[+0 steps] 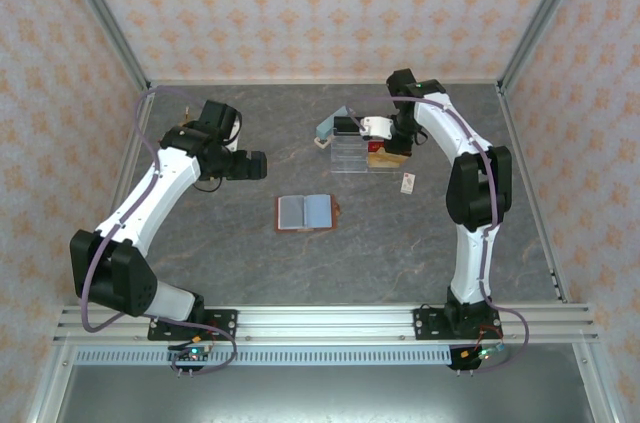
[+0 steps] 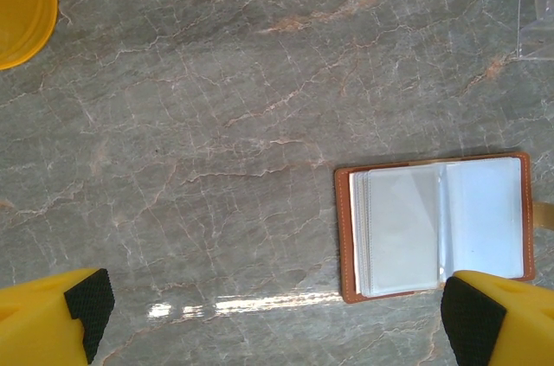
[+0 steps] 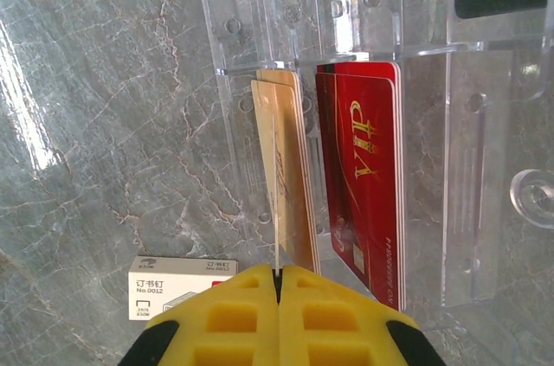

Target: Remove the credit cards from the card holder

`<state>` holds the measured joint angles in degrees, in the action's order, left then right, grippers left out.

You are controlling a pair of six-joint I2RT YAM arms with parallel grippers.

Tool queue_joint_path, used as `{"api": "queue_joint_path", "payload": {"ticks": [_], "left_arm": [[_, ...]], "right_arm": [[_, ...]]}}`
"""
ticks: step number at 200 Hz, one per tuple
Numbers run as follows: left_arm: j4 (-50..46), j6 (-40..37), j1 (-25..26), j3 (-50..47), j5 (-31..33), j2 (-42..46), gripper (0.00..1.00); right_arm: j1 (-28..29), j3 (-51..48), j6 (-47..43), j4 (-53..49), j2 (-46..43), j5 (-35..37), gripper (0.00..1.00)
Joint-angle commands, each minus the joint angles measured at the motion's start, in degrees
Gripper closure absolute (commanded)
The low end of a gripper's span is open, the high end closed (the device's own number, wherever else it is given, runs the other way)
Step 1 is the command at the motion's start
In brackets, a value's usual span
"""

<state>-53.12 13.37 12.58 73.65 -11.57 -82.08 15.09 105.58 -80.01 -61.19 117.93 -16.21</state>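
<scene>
card holder (image 1: 305, 212) lies open and flat mid-tabletop (image 1: 200, 243), with bare marbled grey surface on all four sides and nothing touching it. Left wrist view adds detail: reddish-brown leather rim with rounded corners, and a stack of clear, glossy plastic sleeves inside, reading pale blue-grey.

left fingers (image 2: 472, 318) are spread wide and hold nothing. They are yellow with black pads. One pad sits over the holder's near corner in frame, the other is well off to the side over bare tabletop. A yellow round-edged object (image 2: 22, 3) is cut off by the frame corner, well apart from the holder.

The cards are away from the holder, at the far centre. red cards (image 3: 363, 202) with gold "VIP" lettering and tan cards (image 3: 299, 184) stand on edge side by side in a slot of the clear acrylic organiser (image 3: 485, 167). right fingers (image 3: 251, 314) are closed, pinching one tan card (image 3: 276, 202) seen edge-on, just beside the tan stack.

Room is tight there: organiser walls on both sides of the slot, and a white staple box (image 3: 182, 284) on the tabletop next to the fingers. Top view places a light blue block (image 1: 328, 128) at the organiser's far-left corner, and the aluminium frame posts (image 1: 105, 18) bound the tabletop.
</scene>
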Motion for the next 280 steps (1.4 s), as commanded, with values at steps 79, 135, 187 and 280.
{"api": "queue_joint_path", "payload": {"ticks": [79, 135, 187, 280], "left_arm": [[-2.2, -1.9, -0.6, 1.0, -1.6, -1.3, 0.00], [-2.9, -1.9, -0.6, 1.3, -1.8, -2.0, 0.00], [-3.1, -1.9, -0.6, 1.5, -1.9, -2.1, 0.00], [-0.7, 6.6, -0.6, 0.6, -7.4, -1.2, 0.00]], "right_arm": [[1.6, 0.6, 0.2, 1.0, 1.9, 3.8, 0.97], [2.3, 2.1, 3.0, 2.5, 3.0, 2.4, 0.88], [2.3, 2.8, 7.1, 3.8, 2.7, 3.1, 0.83], [3.6, -11.2, 46.6, 14.1, -17.0, -1.7, 0.81]]}}
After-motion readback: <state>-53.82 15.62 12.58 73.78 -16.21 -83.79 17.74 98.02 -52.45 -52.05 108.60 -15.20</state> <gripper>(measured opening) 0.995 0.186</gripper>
